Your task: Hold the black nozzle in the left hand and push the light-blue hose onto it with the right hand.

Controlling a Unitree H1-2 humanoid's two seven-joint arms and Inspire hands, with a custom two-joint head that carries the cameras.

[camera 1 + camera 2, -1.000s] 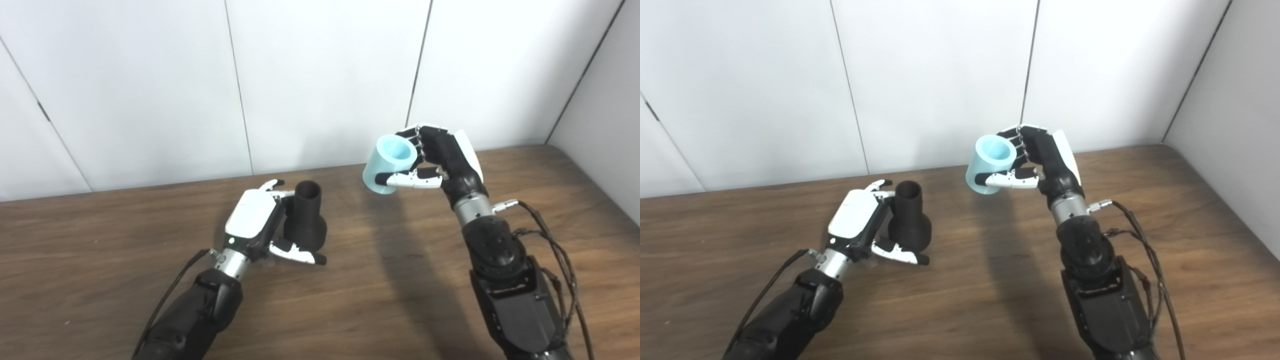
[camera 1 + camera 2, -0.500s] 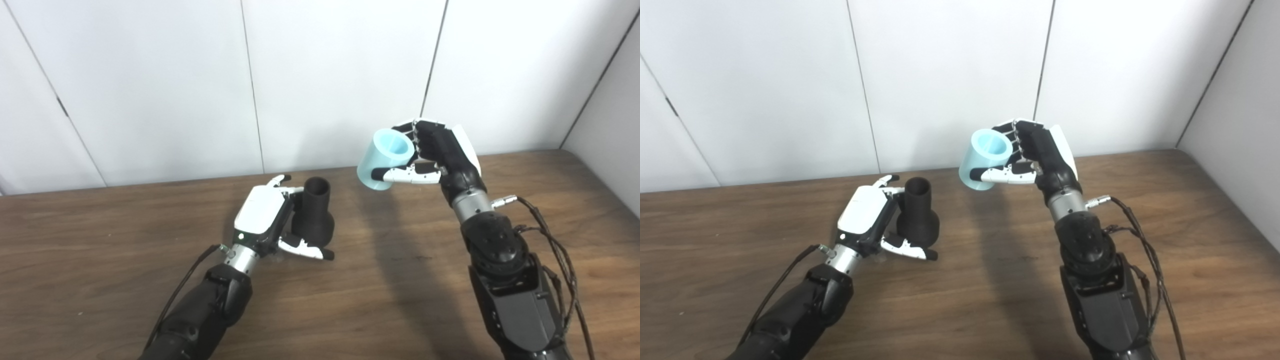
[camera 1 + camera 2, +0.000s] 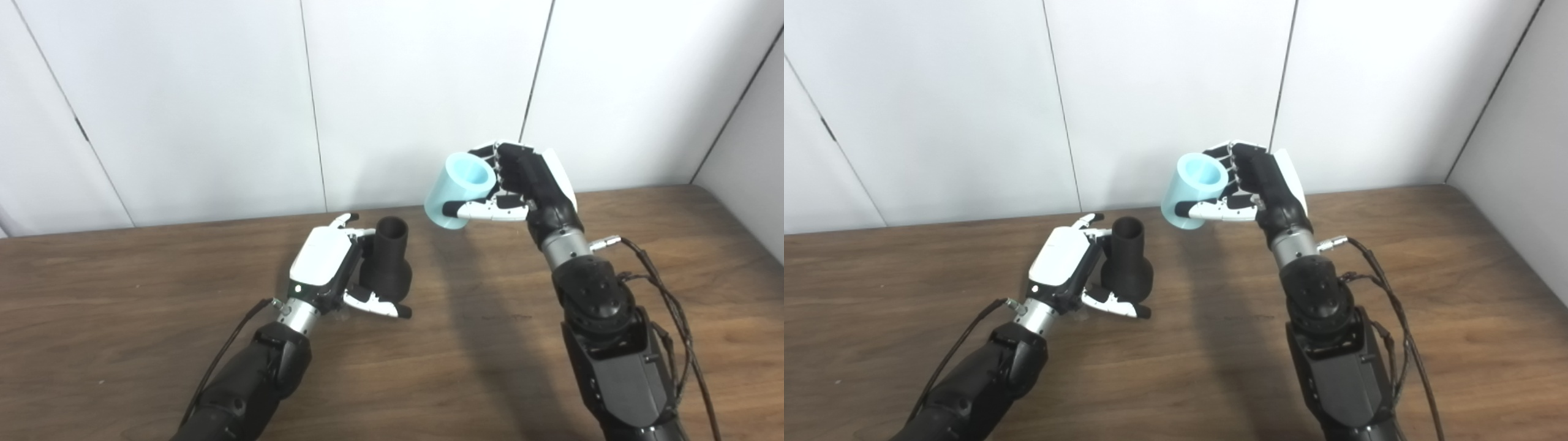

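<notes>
You see the left hand (image 3: 323, 266) on the table (image 3: 122, 318), its fingers and thumb around the black nozzle (image 3: 387, 260), which stands upright with its open neck up. The right hand (image 3: 1258, 187) holds the light-blue hose (image 3: 1193, 190) in the air, fingers wrapped behind it and thumb across its front. Both views show the hose apart from the nozzle, above and to its right.

left hand (image 3: 324, 269) grips black nozzle (image 3: 386, 260); right hand (image 3: 530, 184) holds light-blue hose (image 3: 459, 190) aloft.
</notes>
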